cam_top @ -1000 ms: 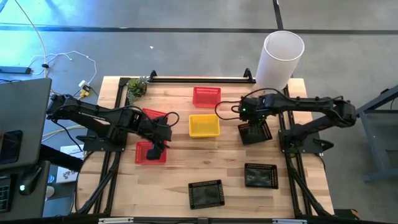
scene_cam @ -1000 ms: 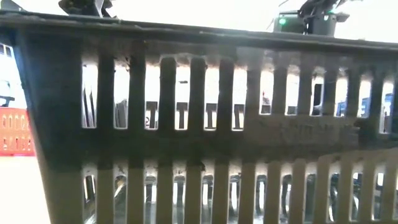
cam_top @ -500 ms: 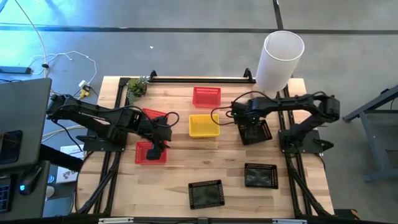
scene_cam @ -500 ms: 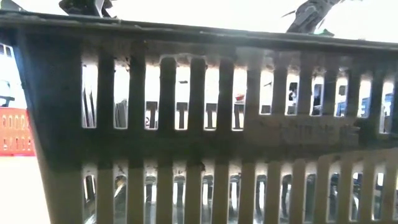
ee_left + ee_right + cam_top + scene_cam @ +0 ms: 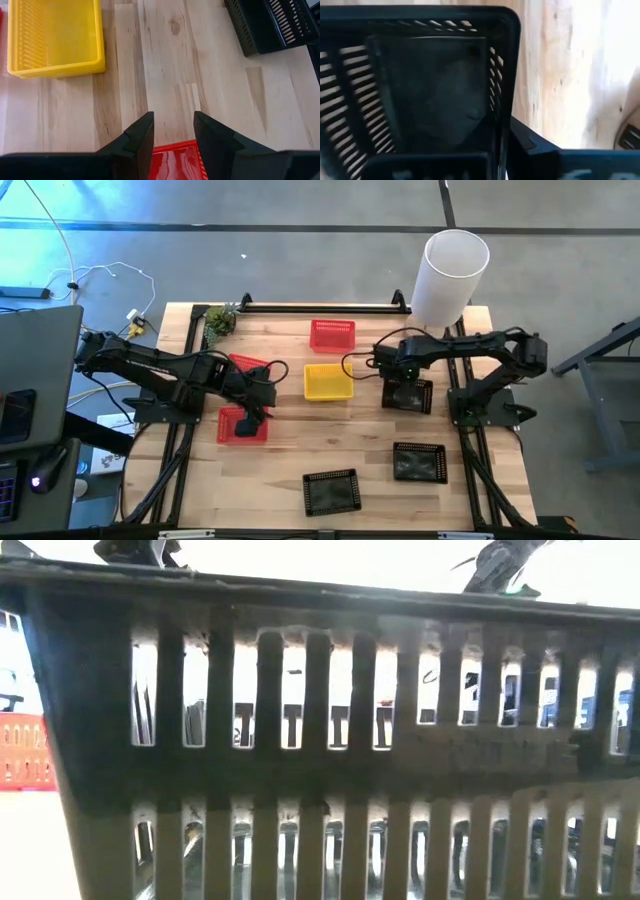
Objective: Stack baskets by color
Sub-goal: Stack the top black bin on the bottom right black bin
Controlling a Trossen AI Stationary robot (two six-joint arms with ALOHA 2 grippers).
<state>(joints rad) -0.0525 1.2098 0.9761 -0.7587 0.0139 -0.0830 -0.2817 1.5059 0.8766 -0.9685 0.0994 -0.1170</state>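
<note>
Left claw (image 5: pixel 252 416) points down, fingers apart; right claw (image 5: pixel 392 383) points down, fingers closed.

The high view is evenly lit and sharp, with a cold blue tint at its left edge and only soft, short shadows under the arms on the wooden table (image 5: pixel 350 450). In the low view a black basket (image 5: pixel 320 790) stands very near the lens and is blurred (its slats look soft), while the room behind it is overexposed to almost white. The left wrist view is bright and clear. The right wrist view is dim on the black basket there (image 5: pixel 420 90), with strong glare on the wood beside it.
</note>
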